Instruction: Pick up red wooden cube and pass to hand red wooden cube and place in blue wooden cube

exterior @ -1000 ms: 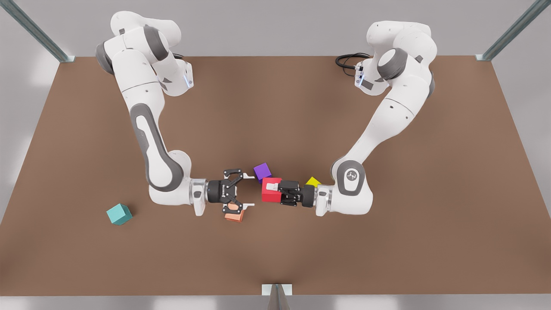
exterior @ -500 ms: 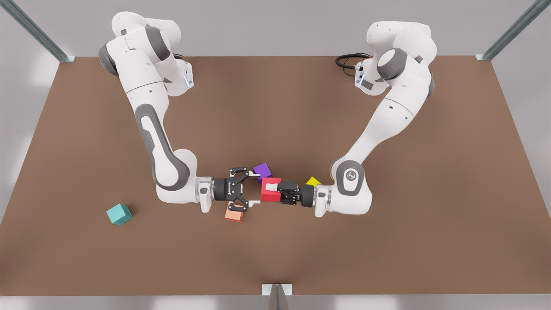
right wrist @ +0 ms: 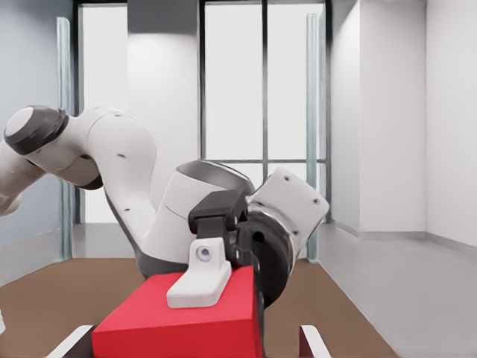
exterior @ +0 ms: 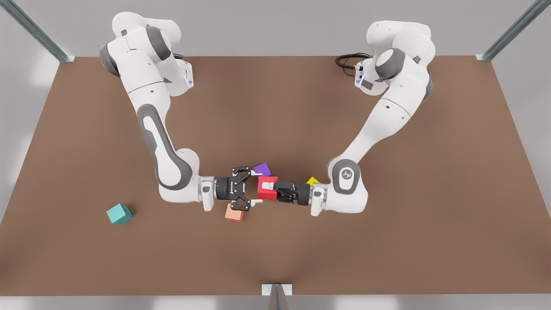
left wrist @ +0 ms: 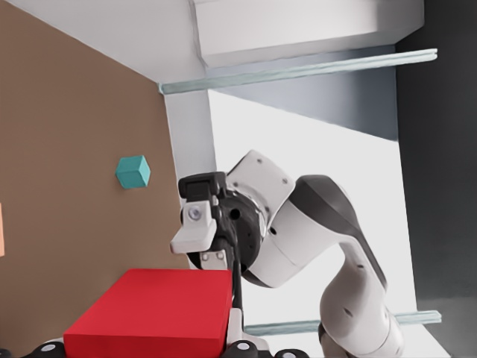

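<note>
I see the small bright red wooden cube (exterior: 267, 188) up in the air over the middle of the brown table (exterior: 387, 241). My left gripper (exterior: 273, 188), on the front view's right, is pinching it. My right gripper (exterior: 255, 188) is spread wide, its fingers (right wrist: 313, 339) either side of the cube's near edge. The small teal wooden cube (exterior: 119, 214) sits well apart, at the front view's left.

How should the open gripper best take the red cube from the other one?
Probably by its two bare side faces, at the end jutting out, coming level from the front view's left. The left gripper pinches the red cube top and bottom, leaving those sides free, and the open right gripper faces that end, fingers spread either side.
</note>
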Available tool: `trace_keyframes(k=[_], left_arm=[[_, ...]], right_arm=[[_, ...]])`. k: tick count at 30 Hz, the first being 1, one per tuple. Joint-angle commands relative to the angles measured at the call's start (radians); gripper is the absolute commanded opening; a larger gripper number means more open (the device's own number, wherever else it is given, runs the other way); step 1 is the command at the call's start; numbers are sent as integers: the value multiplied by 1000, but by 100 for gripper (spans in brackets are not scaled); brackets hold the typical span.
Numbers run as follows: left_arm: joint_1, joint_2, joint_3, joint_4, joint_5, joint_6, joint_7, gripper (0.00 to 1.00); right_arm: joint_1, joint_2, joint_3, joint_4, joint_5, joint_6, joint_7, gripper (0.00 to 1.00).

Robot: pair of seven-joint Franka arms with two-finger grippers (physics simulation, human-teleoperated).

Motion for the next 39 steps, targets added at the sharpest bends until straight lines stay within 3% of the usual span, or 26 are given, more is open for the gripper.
trace_keyframes(k=[1, 16, 17, 19, 21, 30, 31, 39], left_arm=[[-4, -2, -1, 2, -8, 16, -3, 66], [-10, -2, -1, 2, -8, 27, -3, 66], [-10, -3, -1, 2, -7, 27, -3, 66], [-11, -3, -1, 2, -7, 28, -4, 67], [-11, -3, -1, 2, -7, 28, -3, 67], [-18, -3, -1, 2, -7, 34, -3, 71], [-16, -5, -1, 2, -8, 36, -4, 100], [51, -11, -1, -6, 11, -29, -24, 100]], right_arm=[[2, -1, 0, 1, 1, 10, -21, 100], [25, 6, 16, 3, 27, 37, -14, 100], [25, 6, 16, 3, 26, 37, -15, 97], [25, 6, 16, 3, 26, 37, -15, 67], [25, 6, 14, 3, 26, 37, -15, 49], [22, 6, 16, 3, 26, 41, 2, 48], [22, 6, 16, 3, 27, 41, 2, 48], [-8, -1, 14, -4, 6, 26, 15, 49]])
